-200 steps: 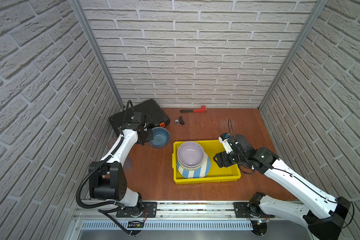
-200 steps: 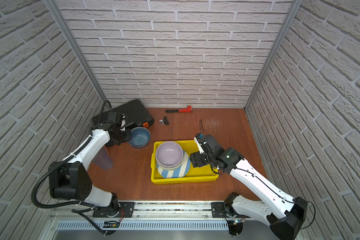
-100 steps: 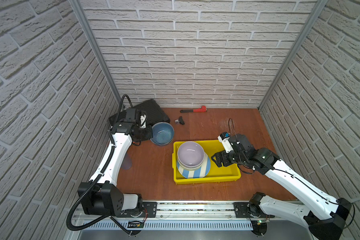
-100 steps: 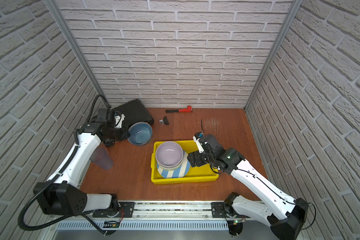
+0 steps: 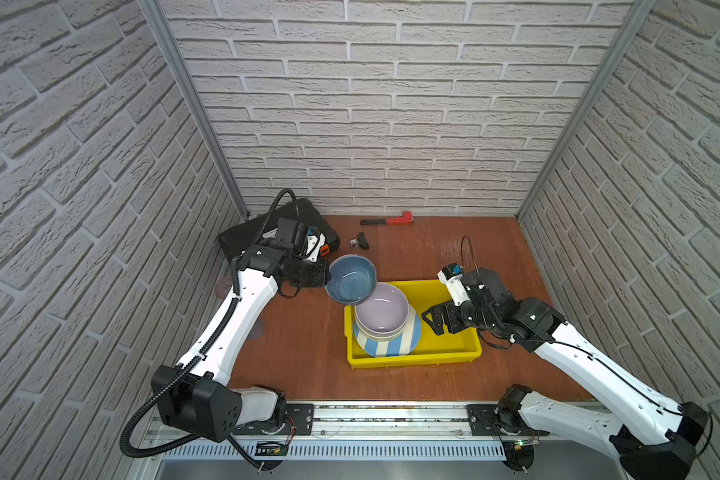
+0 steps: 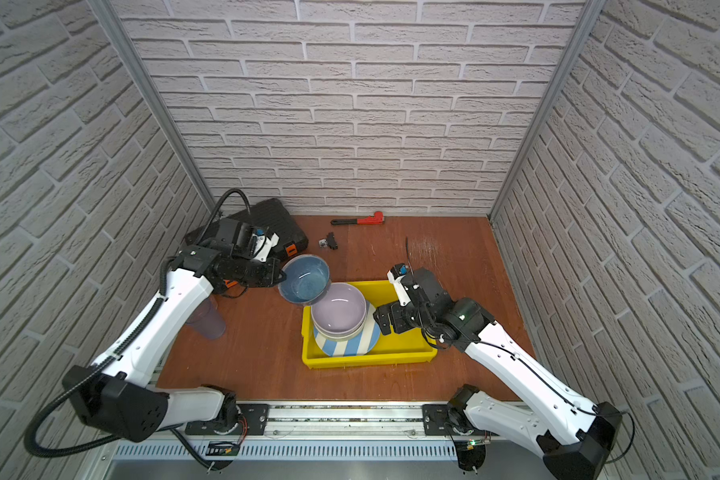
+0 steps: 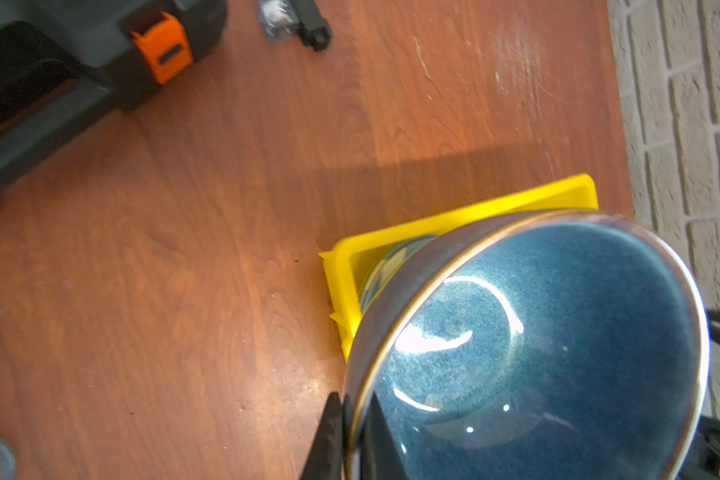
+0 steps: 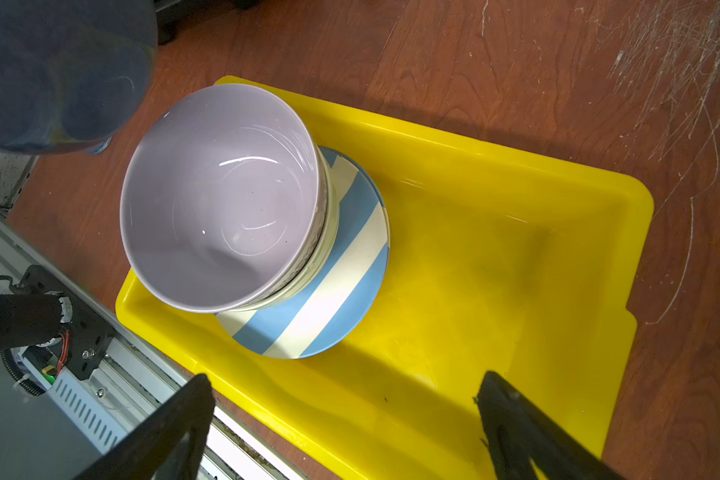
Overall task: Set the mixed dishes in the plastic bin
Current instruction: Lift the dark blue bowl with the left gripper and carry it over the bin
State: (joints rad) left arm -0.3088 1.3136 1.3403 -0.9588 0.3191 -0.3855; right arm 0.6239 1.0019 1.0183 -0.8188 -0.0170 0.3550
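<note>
The left gripper [image 7: 352,419] pinches the rim of a blue bowl [image 5: 351,277], holding it tilted in the air over the far left corner of the yellow plastic bin [image 5: 412,359]. The bin sits toward the front edge of the wooden table [image 5: 308,353]. In the bin's left end, a lavender bowl [image 5: 381,309] nests in a pale bowl [image 8: 329,232] on a blue-and-white striped plate [image 5: 391,345]. The right gripper [image 5: 433,321] hovers over the bin's right half, jaws spread wide.

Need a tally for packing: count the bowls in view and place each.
3. The blue bowl held by the left gripper above the bin's corner; lavender bowl nested in a pale bowl inside the bin. More may hide underneath.
</note>
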